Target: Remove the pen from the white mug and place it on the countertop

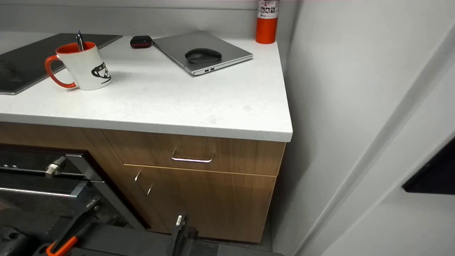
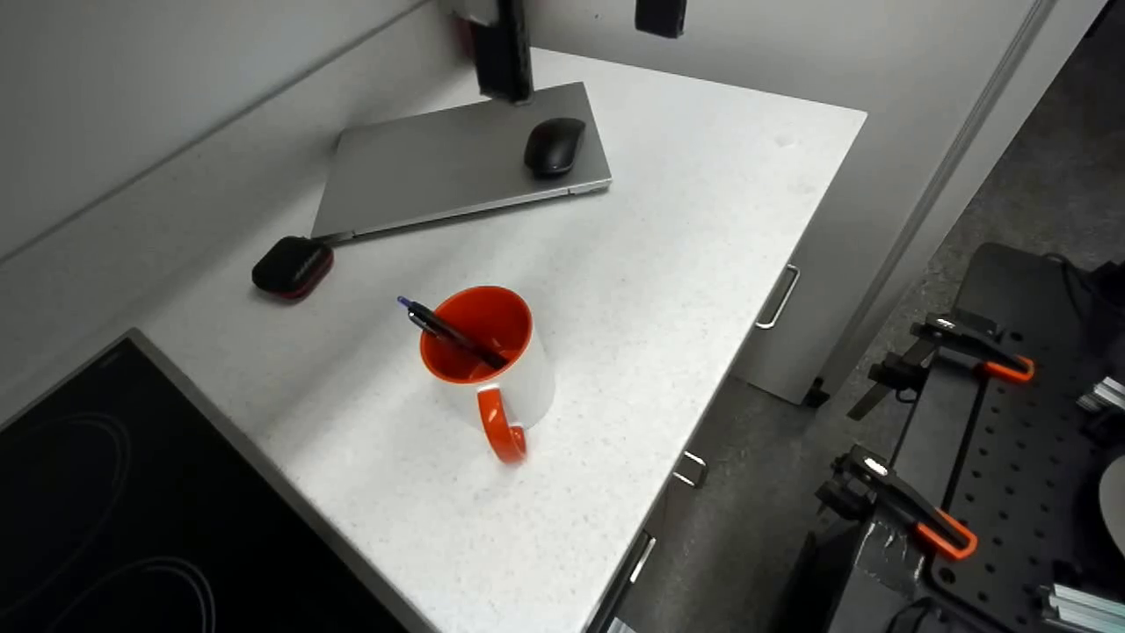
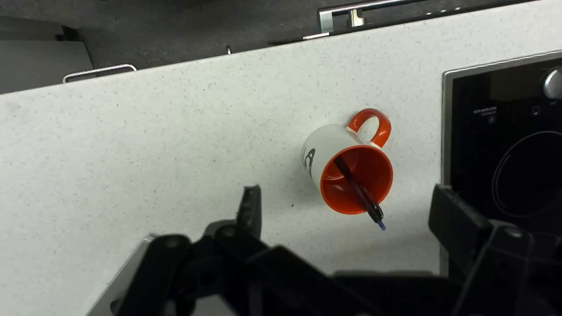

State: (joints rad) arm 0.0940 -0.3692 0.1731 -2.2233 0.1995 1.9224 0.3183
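Pen [image 2: 448, 332] stands slanted in the white mug [image 1: 83, 67], blue end up toward the back wall [image 1: 177, 21]; claw [image 3: 346, 189] spread wide.

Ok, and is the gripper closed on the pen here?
No, in the wrist view the gripper stands wide open and the pen leans in the white mug.
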